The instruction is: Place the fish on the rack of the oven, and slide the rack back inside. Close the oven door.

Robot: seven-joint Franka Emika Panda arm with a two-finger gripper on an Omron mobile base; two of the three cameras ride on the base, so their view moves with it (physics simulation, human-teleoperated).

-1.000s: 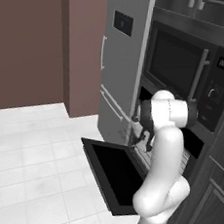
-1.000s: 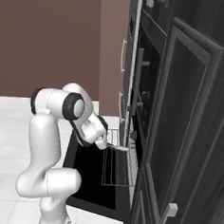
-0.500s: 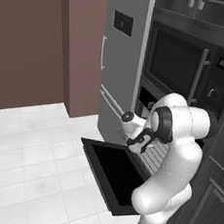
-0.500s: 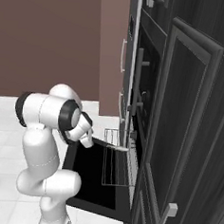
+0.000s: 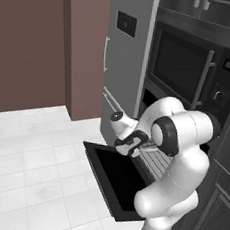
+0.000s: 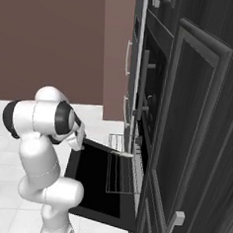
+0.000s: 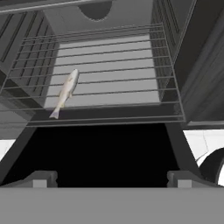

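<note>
Your gripper (image 7: 109, 177) is wide open and holds nothing — the fish (image 7: 65, 92) lies on the rack (image 7: 131, 65), which is pulled out over the open door (image 5: 115, 180) of the oven (image 7: 96, 8)

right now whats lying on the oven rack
One small fish lies on the pulled-out rack, toward its left side in the hand view. Through the bars, the oven interior and the open oven door show.
</note>
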